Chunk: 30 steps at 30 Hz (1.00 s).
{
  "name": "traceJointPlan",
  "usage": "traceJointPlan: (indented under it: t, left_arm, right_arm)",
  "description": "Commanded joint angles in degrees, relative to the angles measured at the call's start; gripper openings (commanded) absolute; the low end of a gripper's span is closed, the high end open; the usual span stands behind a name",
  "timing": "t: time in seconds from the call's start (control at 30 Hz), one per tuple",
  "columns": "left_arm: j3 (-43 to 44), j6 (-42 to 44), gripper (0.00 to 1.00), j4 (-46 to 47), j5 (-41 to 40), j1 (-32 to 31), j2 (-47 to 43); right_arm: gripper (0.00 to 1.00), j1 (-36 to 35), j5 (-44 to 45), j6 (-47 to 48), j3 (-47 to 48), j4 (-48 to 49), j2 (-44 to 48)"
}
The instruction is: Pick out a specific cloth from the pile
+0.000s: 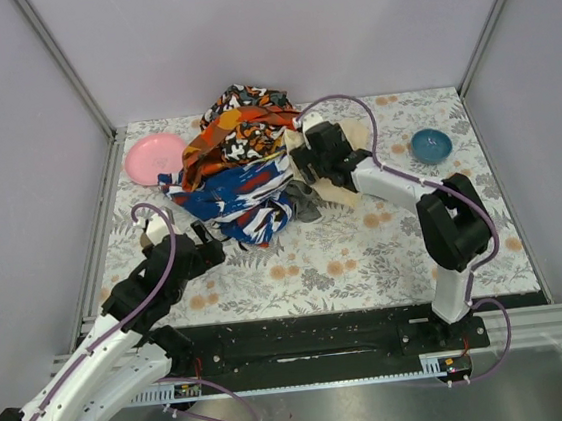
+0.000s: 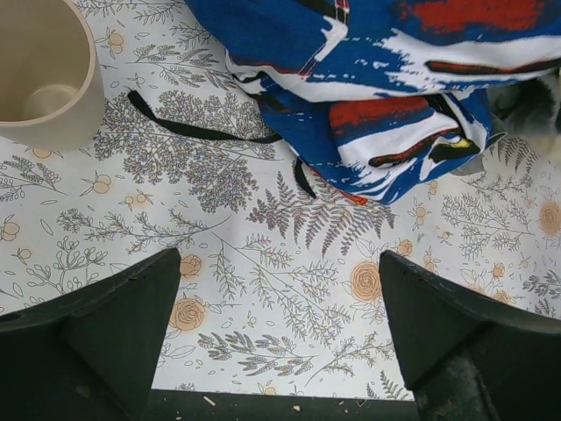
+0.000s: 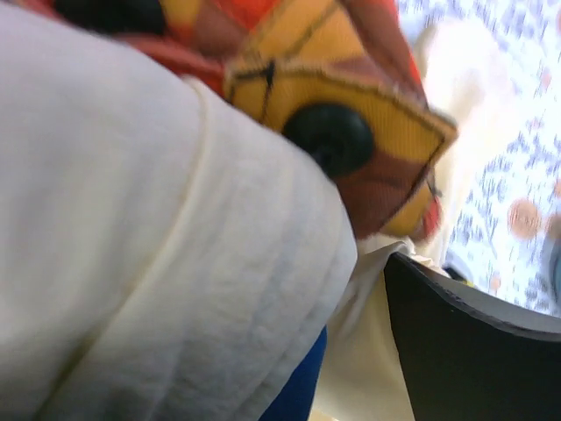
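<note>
My left jaws are dark, matt plastic. Under them the tabletop [image 2: 289, 263] is a smooth sheet printed with flowers. Ahead of them lies soft, floppy blue cloth [image 2: 394, 70]. Right beside my right jaws is cream cloth [image 3: 131, 246], woven and a bit wrinkly.

Two arms: left arm [image 1: 122, 328] and right arm [image 1: 443, 224]. Two grippers: left gripper [image 2: 279, 263] and right gripper [image 1: 308, 157].

One pile [image 1: 246, 164] of garments, far middle. Four fabrics countable in it:
- one orange-black-white patterned cloth [image 1: 242, 124] on top
- one blue-white-red patterned cloth [image 1: 244, 194] on the near side
- one cream cloth [image 3: 131, 219]
- one grey cloth [image 1: 306, 206], only a small patch at the right edge of the blue one

One pink plate [image 1: 150, 159], far left. One blue bowl [image 1: 431, 144], far right. One cream cup [image 2: 44, 79], seen best from the left wrist. One thin black strap [image 2: 193, 130] beside the blue fabric. One floral tablecloth [image 1: 367, 262].
</note>
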<state>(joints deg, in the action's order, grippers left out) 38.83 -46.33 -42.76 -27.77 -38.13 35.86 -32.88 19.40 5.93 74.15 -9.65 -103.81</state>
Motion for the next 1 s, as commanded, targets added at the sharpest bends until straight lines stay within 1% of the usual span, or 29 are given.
traceJointPlan:
  t: [0.0, 0.13, 0.23, 0.37, 0.5, 0.6, 0.67, 0.73, 0.87, 0.97]
  left_arm:
    - [0.28, 0.97, 0.99, 2.51, -0.88, -0.10, 0.71]
    - [0.46, 2.64, 0.99, 4.08, 0.25, -0.10, 1.76]
    - [0.63, 6.32, 0.99, 8.12, 3.94, -0.10, 3.16]
    - [1.51, 13.00, 0.99, 16.46, 11.05, -0.10, 7.02]
    - [4.05, 20.64, 0.99, 26.83, 22.82, -0.10, 13.87]
    - [8.18, 25.74, 0.99, 33.69, 30.38, -0.28, 21.86]
    - [10.90, 29.26, 0.99, 38.44, 33.29, -0.80, 28.18]
    - [15.55, 31.46, 0.99, 39.95, 33.31, -1.15, 35.21]
    - [26.36, 33.67, 0.99, 40.21, 31.73, -1.33, 50.32]
    - [36.98, 32.88, 0.99, 35.49, 28.39, -1.33, 62.27]
  right_arm:
    - [0.99, 0.80, -1.91, 2.06, 14.93, 5.18, -6.38]
    - [0.99, 1.07, -3.57, 3.47, 28.65, 0.96, -14.64]
    - [0.99, 1.94, -8.39, 2.95, 37.44, -1.85, -21.23]
    - [0.99, 2.65, -12.88, 1.54, 47.91, -8.44, -31.17]
    - [0.99, 3.70, -17.10, -1.00, 54.16, -12.31, -40.04]
    - [0.99, 5.46, -23.42, -4.60, 60.48, -17.84, -45.59]
    - [0.99, 6.60, -27.20, -7.15, 64.18, -21.71, -48.23]
    - [0.99, 7.48, -30.63, -7.78, 65.16, -23.57, -49.12]
    - [0.99, 8.54, -35.21, -7.34, 62.18, -24.36, -47.54]
    - [0.99, 8.71, -37.67, -7.51, 61.64, -24.45, -46.84]
